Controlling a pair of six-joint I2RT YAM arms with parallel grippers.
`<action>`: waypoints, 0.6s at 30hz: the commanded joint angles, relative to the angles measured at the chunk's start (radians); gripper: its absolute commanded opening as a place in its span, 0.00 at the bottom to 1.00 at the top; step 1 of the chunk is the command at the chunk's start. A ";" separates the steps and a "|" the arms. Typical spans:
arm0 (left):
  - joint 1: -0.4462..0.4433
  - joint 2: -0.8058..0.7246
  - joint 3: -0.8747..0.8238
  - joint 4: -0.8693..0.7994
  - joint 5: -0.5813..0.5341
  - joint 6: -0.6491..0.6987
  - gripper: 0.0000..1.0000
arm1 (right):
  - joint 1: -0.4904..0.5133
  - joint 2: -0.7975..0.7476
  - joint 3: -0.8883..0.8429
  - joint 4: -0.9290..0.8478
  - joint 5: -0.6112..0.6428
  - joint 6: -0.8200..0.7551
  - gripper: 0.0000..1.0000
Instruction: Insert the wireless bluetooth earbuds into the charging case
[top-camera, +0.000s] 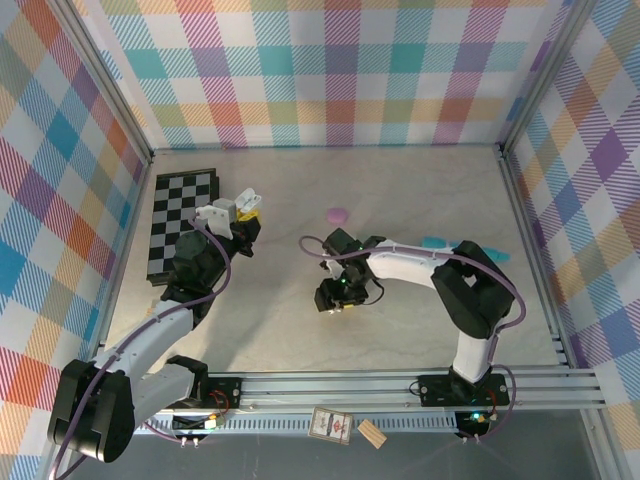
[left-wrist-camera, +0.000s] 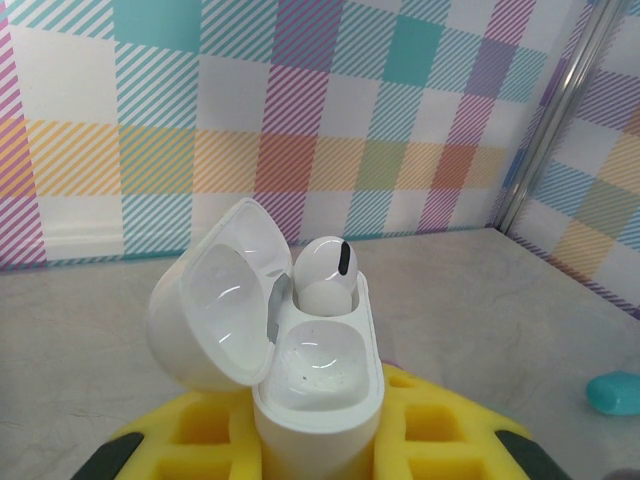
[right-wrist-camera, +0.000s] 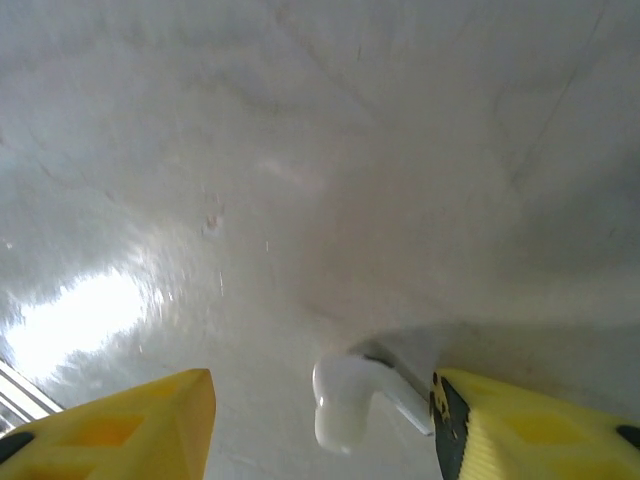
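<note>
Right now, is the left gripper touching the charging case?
Touching. Left wrist view: the charging case sits clamped between the left gripper's yellow fingers.

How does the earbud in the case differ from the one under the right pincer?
The seated earbud stands upright in the open charging case, stem hidden in its socket; the loose earbud lies on the table, stem exposed. The seated earbud shows a black mark; the loose earbud shows a dark one on its upper edge. Both are glossy white.
</note>
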 joint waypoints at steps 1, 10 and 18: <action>0.016 -0.003 -0.001 0.020 0.011 -0.002 0.18 | 0.031 -0.046 -0.012 -0.048 -0.026 0.015 0.57; 0.031 -0.016 -0.020 0.012 -0.026 0.010 0.18 | 0.037 -0.021 0.137 -0.231 0.120 -0.012 0.55; 0.042 -0.044 -0.022 -0.025 -0.048 0.020 0.18 | 0.058 0.147 0.344 -0.464 0.190 -0.128 0.53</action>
